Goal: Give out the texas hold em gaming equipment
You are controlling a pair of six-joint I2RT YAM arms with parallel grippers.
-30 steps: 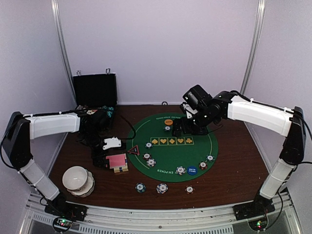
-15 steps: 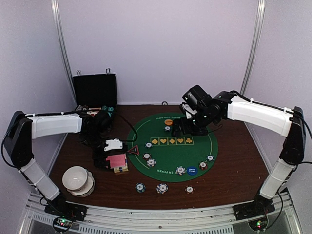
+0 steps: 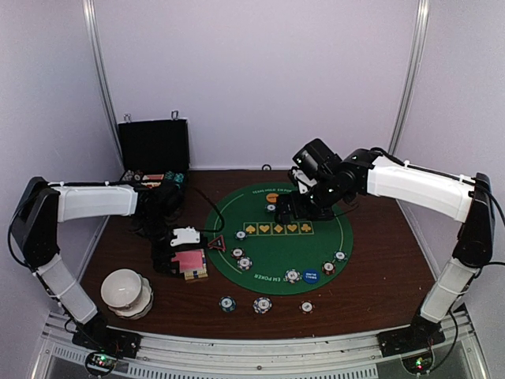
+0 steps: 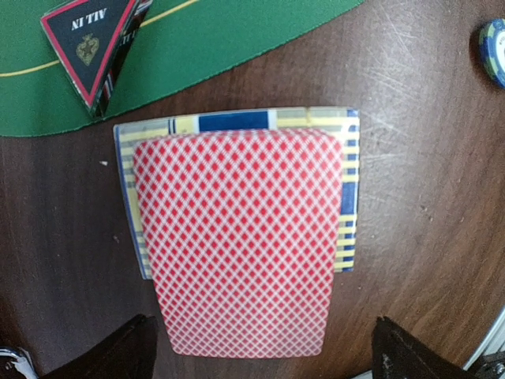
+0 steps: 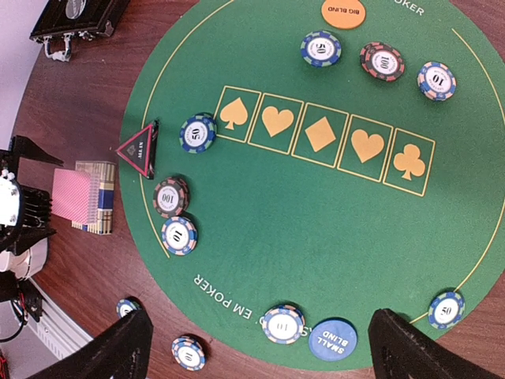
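Observation:
A deck of pink-backed cards (image 4: 241,245) lies on a striped card box (image 4: 347,189) on the wood, left of the green mat (image 3: 276,237). My left gripper (image 4: 260,355) hovers over the deck, open and empty; in the top view it (image 3: 177,254) is right beside the deck (image 3: 191,262). The red-black triangle marker (image 4: 91,35) sits at the mat's left edge. My right gripper (image 5: 260,347) is open and empty, high over the mat's far side (image 3: 288,209). Striped chips (image 5: 197,133), an orange button (image 5: 343,10) and a blue button (image 5: 329,339) lie around the mat.
A black hinged case (image 3: 154,146) stands open at the back left. A stack of white domed bowls (image 3: 126,292) sits at the front left. Three chips (image 3: 262,304) lie on the wood in front of the mat.
My left gripper has lowered a little, settling over the deck. My right gripper has drifted slightly left. Cards and chips have not moved.

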